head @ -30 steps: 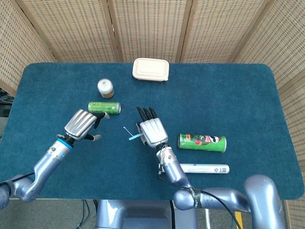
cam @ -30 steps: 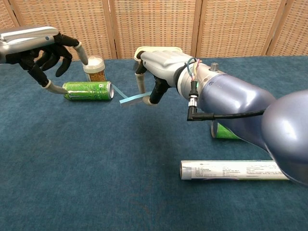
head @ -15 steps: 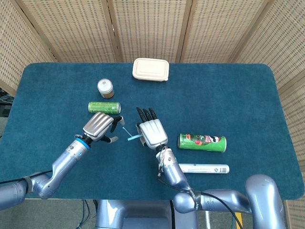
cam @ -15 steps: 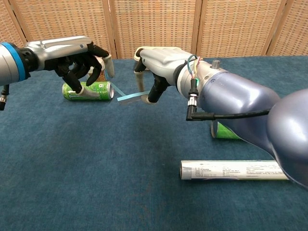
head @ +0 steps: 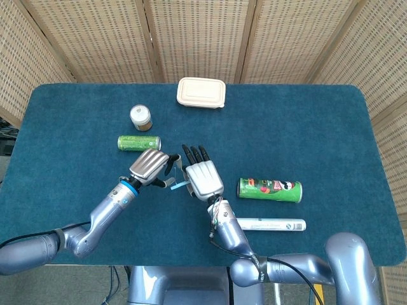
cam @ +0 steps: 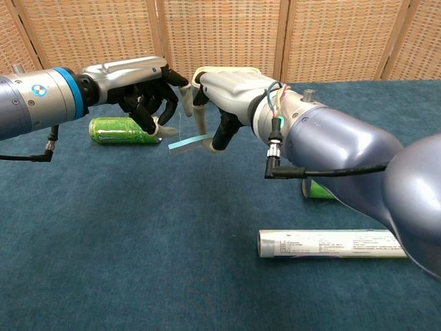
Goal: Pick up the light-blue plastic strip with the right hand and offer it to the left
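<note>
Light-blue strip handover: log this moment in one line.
phase: handover | right hand: pinches light-blue strip, above table | left hand: fingers curled at strip's free end, grasp unclear | green can: lying behind

Readable marks: a Pringles face logo on the green tube [head: 269, 189]; print on the white tube [cam: 333, 243] too small to read.
</note>
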Robot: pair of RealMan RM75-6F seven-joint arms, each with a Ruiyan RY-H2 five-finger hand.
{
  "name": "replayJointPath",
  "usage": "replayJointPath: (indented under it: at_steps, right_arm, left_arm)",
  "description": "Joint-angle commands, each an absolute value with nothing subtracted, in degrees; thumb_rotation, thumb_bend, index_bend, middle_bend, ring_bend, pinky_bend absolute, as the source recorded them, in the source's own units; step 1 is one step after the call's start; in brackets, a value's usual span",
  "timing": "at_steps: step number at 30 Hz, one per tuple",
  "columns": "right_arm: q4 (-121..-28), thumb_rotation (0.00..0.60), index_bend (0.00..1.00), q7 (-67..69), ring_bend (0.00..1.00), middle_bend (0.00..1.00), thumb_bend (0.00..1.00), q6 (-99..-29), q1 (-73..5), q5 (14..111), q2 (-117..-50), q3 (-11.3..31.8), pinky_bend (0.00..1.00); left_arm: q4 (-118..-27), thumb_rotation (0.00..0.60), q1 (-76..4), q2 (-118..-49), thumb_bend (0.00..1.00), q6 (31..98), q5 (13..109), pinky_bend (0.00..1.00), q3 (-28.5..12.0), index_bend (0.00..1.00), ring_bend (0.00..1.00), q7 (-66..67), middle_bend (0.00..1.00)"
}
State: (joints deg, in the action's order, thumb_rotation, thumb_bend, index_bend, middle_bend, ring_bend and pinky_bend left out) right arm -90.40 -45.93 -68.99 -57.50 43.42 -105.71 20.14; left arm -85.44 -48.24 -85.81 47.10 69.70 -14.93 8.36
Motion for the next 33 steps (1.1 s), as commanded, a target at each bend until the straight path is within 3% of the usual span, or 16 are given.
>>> replayJointPath:
  at_steps: [1,33]
  right_arm:
    - [-90.59,0.600,0.62,-45.84,0.00,0.00,0.57,-69.05,-57.42,43.26,-105.54,20.23,0.00]
    - [-91.63,0.600,0.62,-46.32,0.00,0.00,0.65,-69.94,-57.36,42.66,-103.76,20.12,0.00]
  left_arm:
    - [-85.69,0.600,-48.50,-85.80,0.33,47.16,69.07,0.74,-14.49,0.46,0.74,9.13,0.69]
    - [-85.42,0.600,-49.42,-86.99,0.49,50.68,67.29,0.74,-12.60,0.63,0.74,11.00,0.69]
